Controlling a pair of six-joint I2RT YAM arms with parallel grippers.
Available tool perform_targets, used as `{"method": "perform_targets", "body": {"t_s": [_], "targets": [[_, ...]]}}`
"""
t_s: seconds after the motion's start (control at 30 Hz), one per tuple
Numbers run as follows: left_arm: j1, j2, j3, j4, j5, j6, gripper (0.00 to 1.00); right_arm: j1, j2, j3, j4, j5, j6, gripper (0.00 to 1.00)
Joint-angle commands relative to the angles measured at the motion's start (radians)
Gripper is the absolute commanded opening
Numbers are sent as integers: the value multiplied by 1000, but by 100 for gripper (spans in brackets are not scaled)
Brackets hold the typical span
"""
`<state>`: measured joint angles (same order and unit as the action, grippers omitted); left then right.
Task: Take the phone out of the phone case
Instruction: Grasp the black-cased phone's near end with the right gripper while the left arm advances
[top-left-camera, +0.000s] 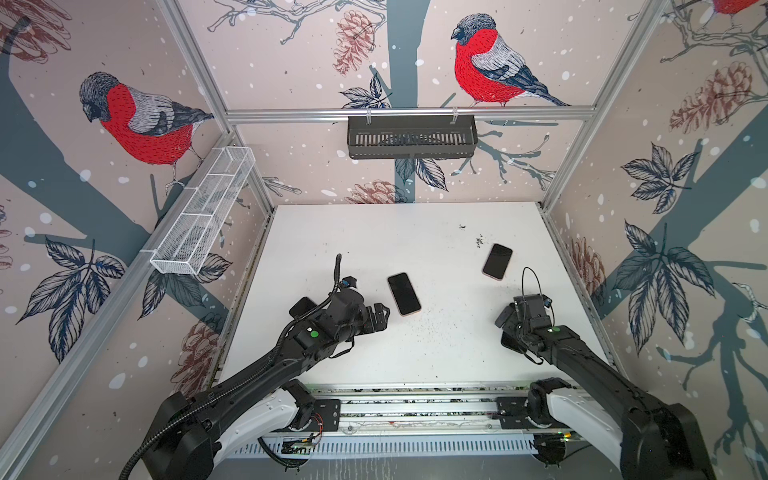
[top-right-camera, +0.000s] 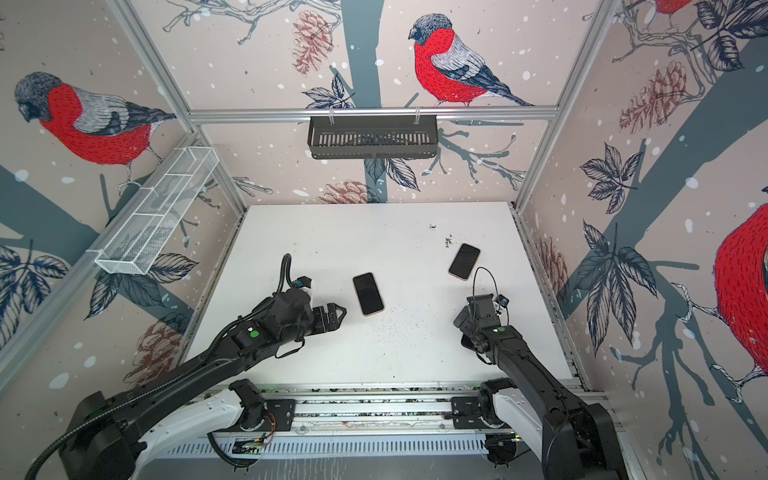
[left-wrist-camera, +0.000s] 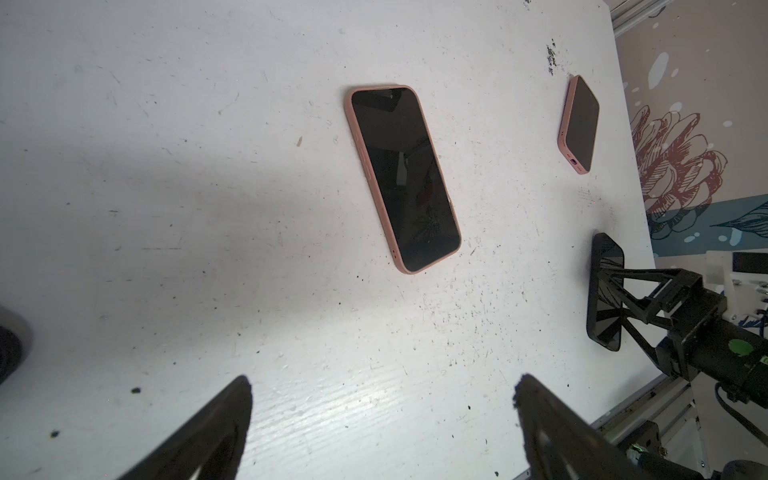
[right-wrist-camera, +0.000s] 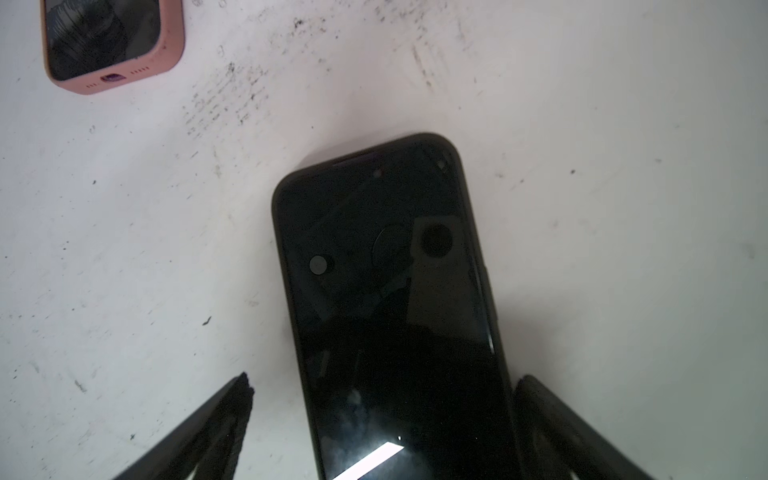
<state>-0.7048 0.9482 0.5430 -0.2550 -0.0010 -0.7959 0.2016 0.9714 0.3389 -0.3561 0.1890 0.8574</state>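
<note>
Phone (right-wrist-camera: 390, 291), possibly dark-cased, lies between the spread jaws of the right gripper (right-wrist-camera: 384, 382), ready for grasping; left gripper (left-wrist-camera: 384, 381) hangs released.

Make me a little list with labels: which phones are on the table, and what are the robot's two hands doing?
table: white, speckled
middle phone: pink case, screen up
far phone: pink case, screen up
black phone: flat, front right
left hand: open, empty, beside middle phone
right hand: open, straddling black phone
</note>
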Motion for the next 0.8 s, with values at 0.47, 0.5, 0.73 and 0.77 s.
{"method": "perform_targets", "body": {"t_s": [0.47, 0.5, 0.73, 0.77], "targets": [[-1, -5, 18, 11, 9, 7, 98, 108, 87, 26, -112, -61, 45, 90], [-1, -5, 17, 15, 9, 8, 98, 111, 95, 28, -115, -61, 45, 89], [-1, 1, 17, 34, 24, 23, 98, 126, 146, 46, -121, -75, 32, 87], [-2, -1, 17, 34, 24, 24, 98, 128, 152, 50, -125, -76, 28, 86]]}}
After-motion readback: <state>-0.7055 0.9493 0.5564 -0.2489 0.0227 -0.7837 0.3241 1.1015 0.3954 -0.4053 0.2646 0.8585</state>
